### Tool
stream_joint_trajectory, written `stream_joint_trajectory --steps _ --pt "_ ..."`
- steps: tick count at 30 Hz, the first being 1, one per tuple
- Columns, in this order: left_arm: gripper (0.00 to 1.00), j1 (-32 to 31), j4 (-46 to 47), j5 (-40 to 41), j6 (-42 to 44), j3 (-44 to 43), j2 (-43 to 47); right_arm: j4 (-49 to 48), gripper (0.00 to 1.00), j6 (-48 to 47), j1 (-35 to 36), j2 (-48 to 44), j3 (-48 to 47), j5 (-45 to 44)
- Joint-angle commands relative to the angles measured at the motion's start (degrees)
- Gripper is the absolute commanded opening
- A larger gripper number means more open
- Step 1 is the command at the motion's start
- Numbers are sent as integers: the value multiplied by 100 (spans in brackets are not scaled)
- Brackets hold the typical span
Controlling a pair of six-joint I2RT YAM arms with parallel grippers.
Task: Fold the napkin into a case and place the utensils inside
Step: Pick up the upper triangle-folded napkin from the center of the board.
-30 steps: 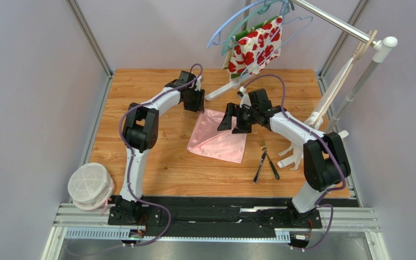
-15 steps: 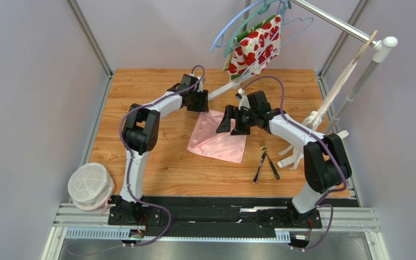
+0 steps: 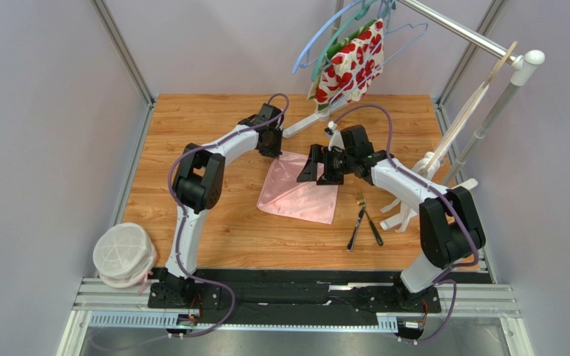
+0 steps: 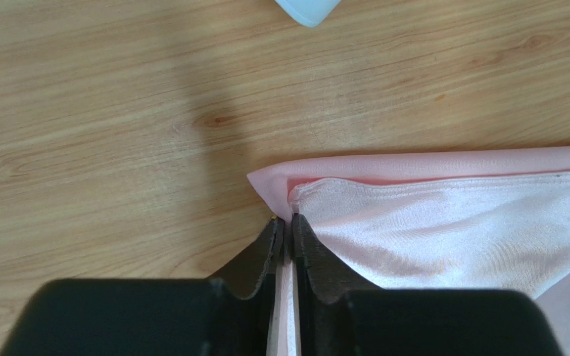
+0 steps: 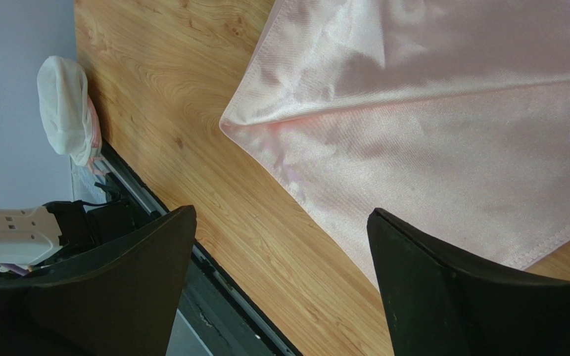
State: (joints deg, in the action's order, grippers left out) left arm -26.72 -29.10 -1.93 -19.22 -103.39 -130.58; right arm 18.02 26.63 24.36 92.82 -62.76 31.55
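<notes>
The light-pink napkin [image 3: 299,191] lies on the wooden table, folded over itself with one layer on top of another. My left gripper [image 3: 274,148] is at its far left corner. In the left wrist view this gripper [image 4: 286,222] is shut on the napkin [image 4: 451,222], with pink cloth pinched between the two fingers. My right gripper [image 3: 319,165] hovers over the napkin's far right part, open and holding nothing. Its wrist view shows the napkin [image 5: 429,126] below the wide-spread right gripper [image 5: 282,215]. The utensils, a fork [image 3: 360,211] and a darker thin piece [image 3: 374,230], lie right of the napkin.
A rack at the back holds hangers and a red-and-white floral cloth [image 3: 351,63]; its white foot [image 3: 306,122] reaches close to the left gripper. A white stand base [image 3: 407,204] sits right of the utensils. A white mesh bundle [image 3: 123,252] rests at the near left.
My left gripper has moved right to the napkin's far corner and closed on the cloth. The right gripper has stayed open over the napkin.
</notes>
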Motion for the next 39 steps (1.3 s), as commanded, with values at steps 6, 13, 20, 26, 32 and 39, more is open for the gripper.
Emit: stream_joint_trajectory --steps 6,13,20,26,32,39 --pt "0 -44 -343 431 -984 1451 752 -202 90 -53 270 -325 97 -17" --pt "0 -44 1204 239 -2207 3894 2439 -150 90 -237 728 -194 300 -237" --pt "51 -44 1618 105 -2560 4372 2740 105 90 -483 1290 0 141 -553" --pt "56 -114 1276 184 -2271 4021 2521 -9 89 -405 1352 -27 299 -545" --pt "57 -536 275 1300 -2384 3441 2073 -88 89 -352 1387 -149 431 -588" --pt "47 -615 -123 1687 -2683 3369 1764 -167 89 -282 1396 -465 721 -615"
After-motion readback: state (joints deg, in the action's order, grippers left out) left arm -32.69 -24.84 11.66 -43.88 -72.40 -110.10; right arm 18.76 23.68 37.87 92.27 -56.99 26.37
